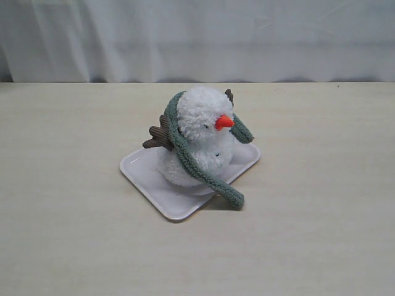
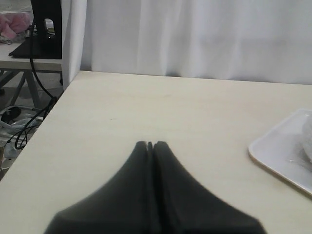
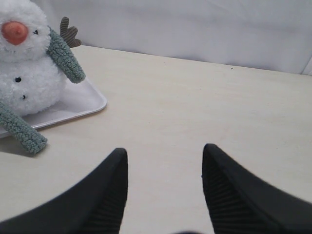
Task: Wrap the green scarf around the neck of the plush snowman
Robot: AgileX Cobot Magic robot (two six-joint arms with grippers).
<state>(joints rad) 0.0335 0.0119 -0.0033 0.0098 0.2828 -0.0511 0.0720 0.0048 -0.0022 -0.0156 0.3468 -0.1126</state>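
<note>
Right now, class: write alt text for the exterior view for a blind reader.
A plush snowman sits on a white tray on a pale table, a green scarf looped behind its head. One end trails past the tray's edge; the other hangs beside the orange nose.

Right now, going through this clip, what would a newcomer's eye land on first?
The fluffy white plush snowman with its orange nose, sitting on a white tray mid-table. Next, the green scarf looped behind its head, one end hanging by the nose, the other trailing over the tray's edge onto the table. Neither hand touches it: the left hand is shut, the right hand open.
</note>
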